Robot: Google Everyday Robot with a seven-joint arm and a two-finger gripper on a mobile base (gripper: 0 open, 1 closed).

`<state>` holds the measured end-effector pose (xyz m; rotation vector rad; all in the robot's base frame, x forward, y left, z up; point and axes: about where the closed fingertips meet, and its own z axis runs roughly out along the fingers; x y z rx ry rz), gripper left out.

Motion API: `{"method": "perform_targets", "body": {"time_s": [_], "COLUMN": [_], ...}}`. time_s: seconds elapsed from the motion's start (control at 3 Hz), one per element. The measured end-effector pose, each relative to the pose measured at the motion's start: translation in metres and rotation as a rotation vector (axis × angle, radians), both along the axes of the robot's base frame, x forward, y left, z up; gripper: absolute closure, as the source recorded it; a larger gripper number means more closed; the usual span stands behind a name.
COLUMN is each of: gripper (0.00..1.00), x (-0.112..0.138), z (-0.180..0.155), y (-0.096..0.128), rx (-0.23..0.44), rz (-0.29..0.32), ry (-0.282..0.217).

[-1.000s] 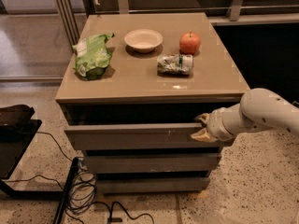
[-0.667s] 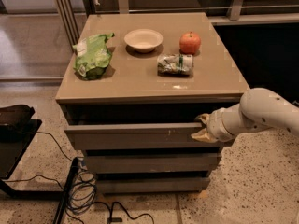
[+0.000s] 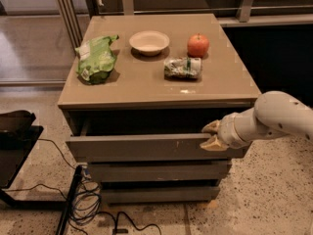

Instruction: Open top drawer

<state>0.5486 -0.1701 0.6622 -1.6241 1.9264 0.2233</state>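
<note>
The gripper (image 3: 213,135) sits at the right of centre of the frame, at the right end of the top drawer (image 3: 142,147); its 2 tan fingers (image 3: 211,127) straddle the upper edge of the drawer's front panel, 1 above and behind the edge, 1 against the front face, so it appears clamped on that panel; the white arm (image 3: 274,119) reaches in from the right edge of the frame.

The top drawer runs across the middle of the frame, its grey front standing forward of the cabinet body, with a dark gap showing between the panel and the surface (image 3: 146,89) above it; small pale marks show on the panel right of centre. Below it lie 2 narrower grey drawer fronts, the middle drawer front (image 3: 156,171) and the bottom drawer front (image 3: 156,194), both set further back.

On the tan surface, in the upper half of the frame, a green bag (image 3: 96,58) lies at the left; a pale bowl (image 3: 149,42) stands in the upper middle; a red-orange fruit (image 3: 198,45) stands to the bowl's right; a crumpled packet (image 3: 182,67) lies just in front of the fruit. At lower left, black cables (image 3: 88,199) coil on the speckled floor (image 3: 254,199) beside the cabinet.
</note>
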Motion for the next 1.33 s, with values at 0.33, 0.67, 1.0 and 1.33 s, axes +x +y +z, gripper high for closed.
{"method": "perform_targets", "body": {"time_s": [0.33,0.67,1.0,1.33], "gripper": [1.0,0.81,0.58,0.35], "x": [-0.0149,-0.0149,-0.0149,-0.0149], "z": [-0.0016,-0.0016,-0.0016,-0.0016], "y": [-0.0016,-0.0015,-0.0015,-0.0015], "rx": [0.004,0.004,0.004,0.004], "rz": [-0.013,-0.013,-0.013,-0.013], "ry": [0.007,0.007,0.007,0.007]}}
